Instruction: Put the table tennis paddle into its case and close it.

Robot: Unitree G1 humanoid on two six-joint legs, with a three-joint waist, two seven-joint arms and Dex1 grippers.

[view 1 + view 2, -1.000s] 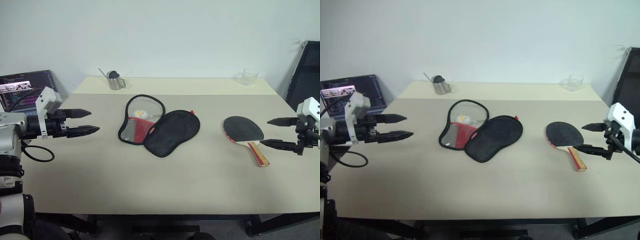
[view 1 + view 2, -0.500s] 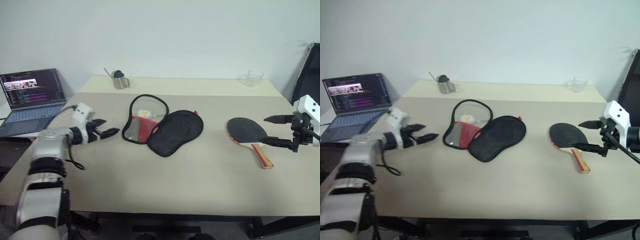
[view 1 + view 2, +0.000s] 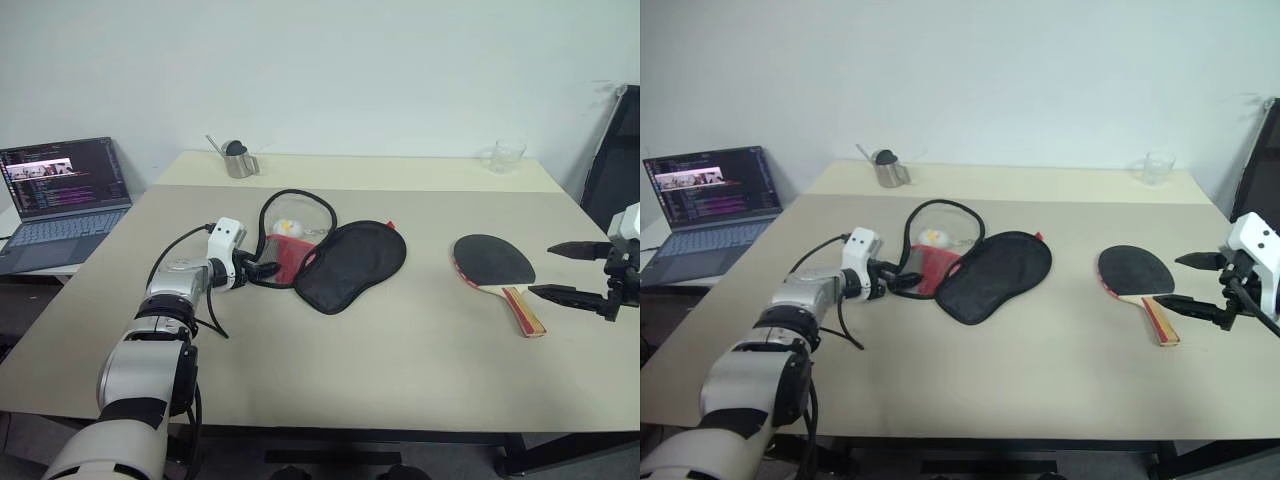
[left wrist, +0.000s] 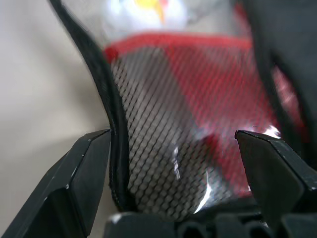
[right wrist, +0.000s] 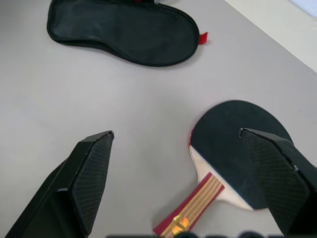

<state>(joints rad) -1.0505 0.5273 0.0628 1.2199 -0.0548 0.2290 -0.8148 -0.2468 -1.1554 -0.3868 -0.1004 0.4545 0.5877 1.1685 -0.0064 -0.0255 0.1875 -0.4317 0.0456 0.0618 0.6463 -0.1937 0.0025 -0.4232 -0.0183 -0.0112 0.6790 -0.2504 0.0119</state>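
Observation:
The case [image 3: 345, 262] lies unzipped in the middle of the table, its black half flat beside a mesh-and-red half [image 3: 288, 238] that holds a small white ball [image 3: 285, 226]. My left gripper [image 3: 262, 268] is open at the near left rim of the mesh half. In the left wrist view that rim [image 4: 116, 148] and the mesh [image 4: 188, 109] sit between the spread fingers. To the right lies the table tennis paddle [image 3: 490, 262], black face up, its handle [image 3: 522, 310] towards me. My right gripper [image 3: 540, 269] hangs open just right of it, holding nothing; the paddle [image 5: 237, 144] appears in its wrist view.
A laptop [image 3: 62, 180] stands open off the table's left side. A metal jug [image 3: 236, 160] and a clear glass [image 3: 507, 155] sit at the far edge. A black chair [image 3: 612, 160] stands at the right. Bare tabletop [image 3: 380, 350] stretches in front of the case.
My left arm has swung down and rightward from the table's left side to the case's mesh rim, staying open. The right gripper has hardly moved.

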